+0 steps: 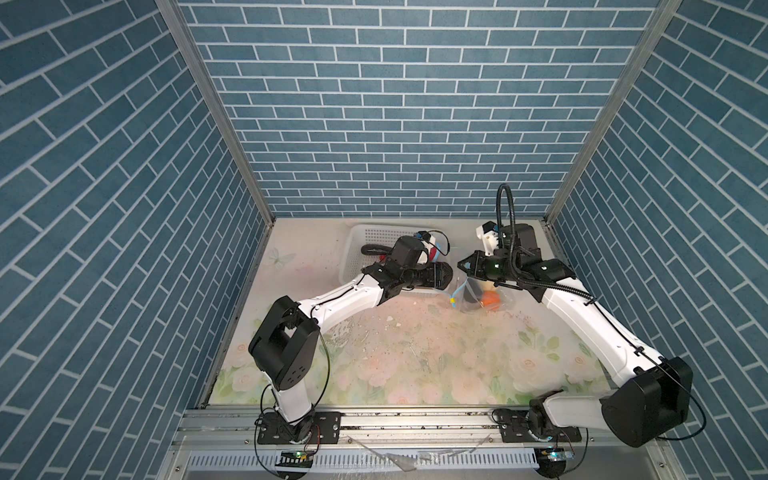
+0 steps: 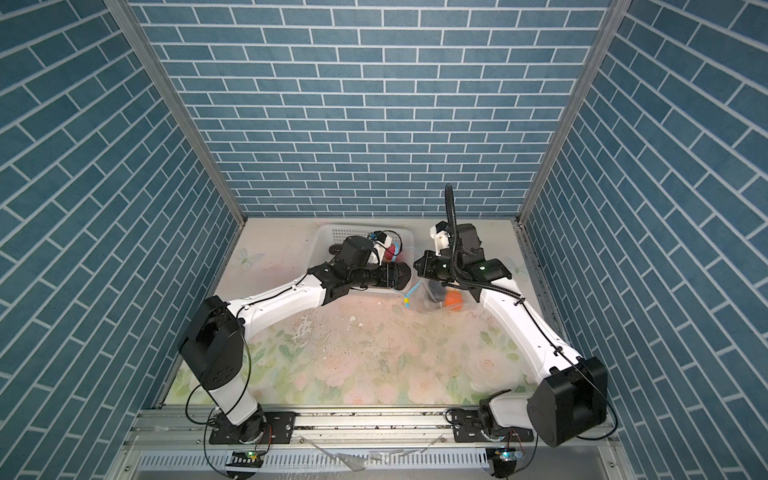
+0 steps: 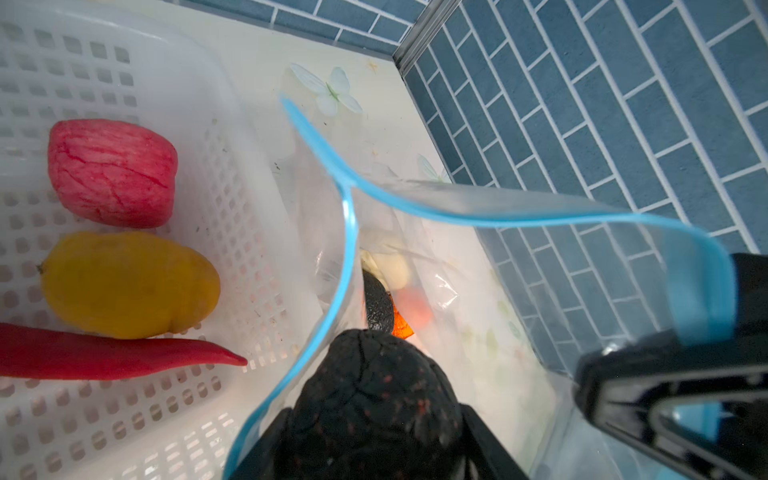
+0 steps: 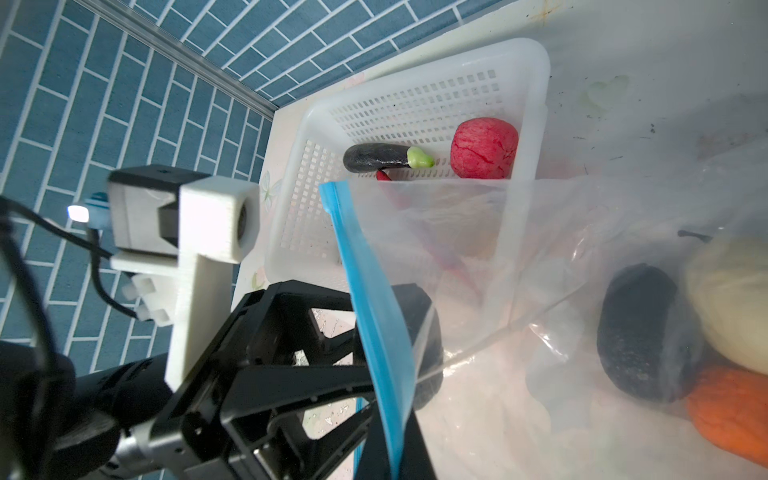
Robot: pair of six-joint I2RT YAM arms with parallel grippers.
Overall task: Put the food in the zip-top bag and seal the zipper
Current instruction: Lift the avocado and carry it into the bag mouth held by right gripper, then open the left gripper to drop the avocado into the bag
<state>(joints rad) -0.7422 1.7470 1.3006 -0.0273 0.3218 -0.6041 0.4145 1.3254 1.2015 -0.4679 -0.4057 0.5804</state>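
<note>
My left gripper (image 3: 374, 444) is shut on a black lump of food (image 3: 374, 399) and holds it in the mouth of the zip-top bag (image 4: 540, 257). The bag's mouth gapes, and its light-blue zipper (image 3: 457, 212) curves around the lump. My right gripper (image 4: 395, 453) is shut on the zipper strip and holds that edge up. Inside the bag lie another black lump (image 4: 644, 336), a cream piece (image 4: 735, 299) and an orange piece (image 1: 491, 300). In a top view the zipper's yellow tab (image 1: 451, 299) shows at the bag's near corner.
The white perforated basket (image 4: 415, 70) stands against the bag, on the left arm's side. It holds a pink piece (image 3: 110, 174), a yellow-orange piece (image 3: 129, 284), a red chilli (image 3: 116, 355) and a dark eggplant (image 4: 382, 158). The blue brick walls stand close behind and to the right.
</note>
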